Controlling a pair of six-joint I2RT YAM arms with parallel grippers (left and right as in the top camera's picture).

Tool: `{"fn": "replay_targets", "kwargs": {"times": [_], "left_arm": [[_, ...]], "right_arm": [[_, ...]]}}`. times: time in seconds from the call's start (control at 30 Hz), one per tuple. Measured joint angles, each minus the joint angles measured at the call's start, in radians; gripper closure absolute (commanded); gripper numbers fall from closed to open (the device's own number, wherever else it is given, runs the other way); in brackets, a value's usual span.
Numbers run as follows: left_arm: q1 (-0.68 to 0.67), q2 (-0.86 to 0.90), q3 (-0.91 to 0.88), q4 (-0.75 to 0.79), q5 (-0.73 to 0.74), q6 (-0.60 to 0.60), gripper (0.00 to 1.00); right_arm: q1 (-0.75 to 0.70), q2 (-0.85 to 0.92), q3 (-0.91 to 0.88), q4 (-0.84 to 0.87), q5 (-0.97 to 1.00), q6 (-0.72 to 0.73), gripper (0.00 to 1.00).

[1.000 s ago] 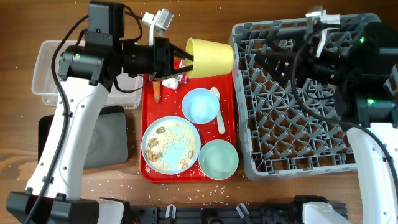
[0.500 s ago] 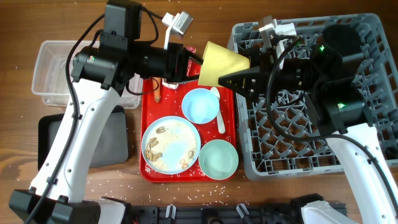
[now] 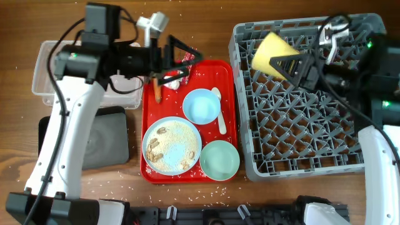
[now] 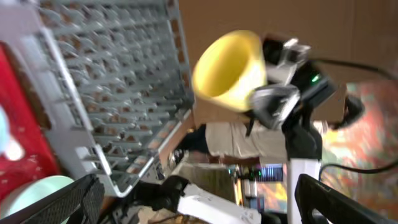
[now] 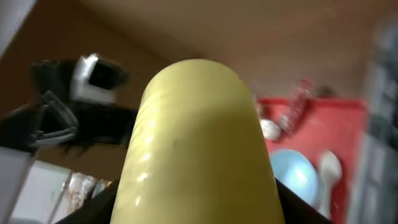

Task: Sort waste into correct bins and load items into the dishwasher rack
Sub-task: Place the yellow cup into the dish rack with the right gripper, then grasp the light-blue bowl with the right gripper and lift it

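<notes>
The small yellow plastic cup [image 3: 270, 55] is held off the surface above the far left corner of the large square grey plastic dishwasher rack [image 3: 300, 119], tilted on its side with its mouth facing left and away from the right gripper [image 3: 289, 64]. The right fingers are clamped on the cup's base end. The right wrist view is filled by the cup wall [image 5: 199, 149], and the contact points cannot be made out there. The left wrist view shows the same cup [image 4: 227, 68] clear of the rack pegs [image 4: 112, 93]. The left gripper [image 3: 192, 62] hovers over the far left part of the red rectangular serving tray [image 3: 219, 75] with its fingers [image 4: 62, 202] spread wide and nothing between them. On the red tray lie the light blue bowl [image 3: 201, 105], the white spoon [image 3: 219, 112] just beside it on the right, the pale round plate [image 3: 172, 145] carrying tan scraps and rice, and the pale green bowl [image 3: 219, 159] at the near right corner. The orange carrot [image 3: 159, 90] lies at the tray's left edge; the red-and-white wrapper [image 3: 178, 78] is partly hidden under the left gripper. The clear rectangular plastic tub [image 3: 47, 69] and the shallow black rectangular tray [image 3: 112, 144] stand left of the red tray. White rice grains [image 3: 125, 181] are scattered on the wooden table [image 3: 212, 25].
</notes>
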Motion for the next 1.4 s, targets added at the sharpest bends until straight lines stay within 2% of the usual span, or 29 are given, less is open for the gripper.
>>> {"fn": "replay_targets", "kwargs": {"times": [0.07,0.17,0.27,0.33,0.43,0.47,0.53,0.57,0.63,0.77,0.87,0.97,1.03,1.13,1.23,1.27,1.33,1.37,1.4], "left_arm": [[0.027,0.000,0.000,0.001,-0.010,0.000,0.00],[0.046,0.000,0.000,0.000,-0.037,0.000,0.00],[0.047,0.000,0.000,-0.001,-0.100,0.000,0.00],[0.047,0.000,0.000,-0.001,-0.145,0.000,0.00],[0.047,0.000,0.000,-0.004,-0.182,0.000,0.00],[0.047,0.000,0.000,-0.012,-0.189,0.000,0.00],[0.047,0.000,0.000,-0.032,-0.197,0.000,0.00],[0.047,0.000,0.000,-0.043,-0.205,0.000,0.00],[0.047,0.000,0.000,-0.054,-0.224,0.000,0.00],[0.047,0.000,0.000,-0.054,-0.242,0.000,0.00],[0.049,-0.001,0.000,-0.053,-0.250,0.000,0.00],[0.074,-0.029,0.000,-0.053,-0.304,0.000,0.00],[0.095,-0.074,0.000,-0.054,-0.361,0.000,0.00],[0.109,-0.157,0.000,-0.069,-0.493,0.000,0.00],[0.121,-0.233,0.000,-0.107,-0.649,0.000,0.00],[0.136,-0.270,0.000,-0.137,-0.737,-0.002,0.00],[0.160,-0.327,0.000,-0.185,-0.873,-0.023,0.00],[0.182,-0.360,0.000,-0.232,-0.979,-0.039,0.00],[0.195,-0.380,0.000,-0.241,-1.024,-0.044,0.00]], "right_arm": [[0.017,0.000,0.000,-0.214,0.203,-0.011,0.55],[0.082,0.000,-0.003,-0.378,0.462,-0.019,0.50],[0.232,0.006,-0.002,-0.507,0.686,0.000,0.50],[0.340,0.040,-0.002,-0.529,0.797,0.016,0.50],[0.412,0.131,-0.002,-0.586,0.909,0.068,0.53],[0.426,0.183,-0.002,-0.612,0.940,0.088,0.49],[0.430,0.255,-0.002,-0.645,0.983,0.106,0.21],[0.430,0.283,-0.002,-0.653,0.998,0.113,0.13],[0.430,0.320,-0.002,-0.644,0.998,0.101,0.08],[0.430,0.301,0.010,-0.569,0.978,0.059,0.12],[0.430,0.195,0.098,-0.472,0.921,-0.013,0.22],[0.435,0.110,0.135,-0.394,0.822,-0.075,0.24],[0.466,0.124,0.136,-0.354,0.789,-0.093,0.24],[0.568,0.227,0.135,-0.238,0.773,-0.126,0.24],[0.690,0.403,0.139,-0.119,0.924,-0.129,0.24],[0.726,0.515,0.138,-0.088,0.988,-0.129,0.25],[0.730,0.620,0.137,-0.061,1.035,-0.129,0.32],[0.724,0.675,0.135,-0.049,1.046,-0.133,0.38],[0.721,0.701,0.135,-0.048,1.054,-0.136,0.44]]}}
